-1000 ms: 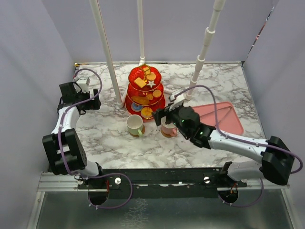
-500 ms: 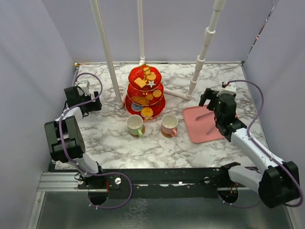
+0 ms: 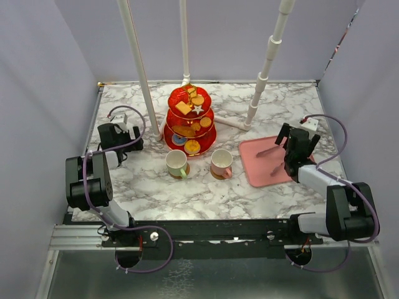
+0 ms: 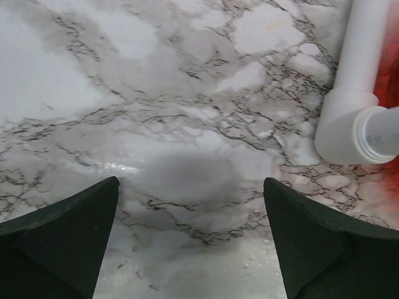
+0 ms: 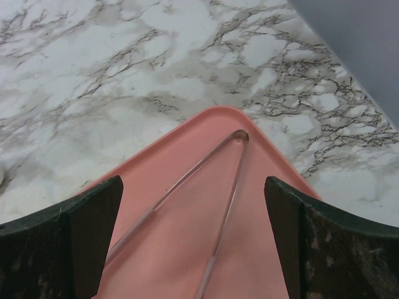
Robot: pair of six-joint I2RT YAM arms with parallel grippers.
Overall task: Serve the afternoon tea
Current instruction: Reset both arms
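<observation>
left claw [image 4: 190, 187] spread wide, holding nothing, over marble desk [image 4: 156, 75] | white pipe foot [image 4: 355, 118] to its right | right claw [image 5: 193, 184] spread wide above thin tongs [image 5: 232, 187] on pink tray [image 5: 181, 255] | red three-tier stand [image 3: 189, 121] with cookies [image 3: 183, 108] mid-desk; pale green mug [image 3: 176, 163] and pink mug [image 3: 221, 163] on brown coasters [image 3: 182, 175] before it

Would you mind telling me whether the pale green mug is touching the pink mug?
Apart. The top external view shows the pale green mug and the pink mug side by side with a strip of bare marble table between them.
</observation>
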